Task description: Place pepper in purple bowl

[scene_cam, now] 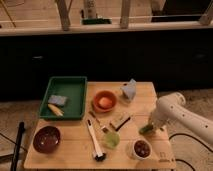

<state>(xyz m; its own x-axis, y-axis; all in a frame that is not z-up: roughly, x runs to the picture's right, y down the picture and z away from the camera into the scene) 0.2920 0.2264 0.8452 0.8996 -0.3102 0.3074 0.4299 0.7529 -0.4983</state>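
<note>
The purple bowl point(46, 139) stands at the front left corner of the wooden table point(135, 107) and looks empty. The pepper point(146, 129), a small dark-green shape, lies near the table's right edge. My gripper point(149, 127) is at the end of the white arm point(172, 112), which reaches in from the right. The gripper is right at the pepper and covers part of it. I cannot tell whether the pepper rests on the table or is held.
A green tray point(75, 85) at the back left holds a sponge point(57, 100) and a yellow item point(55, 110). An orange bowl point(104, 101), a blue-grey object point(129, 90), a light-green cup point(112, 140), a white cup point(142, 148), a black and white utensil and a small block point(120, 121) lie between.
</note>
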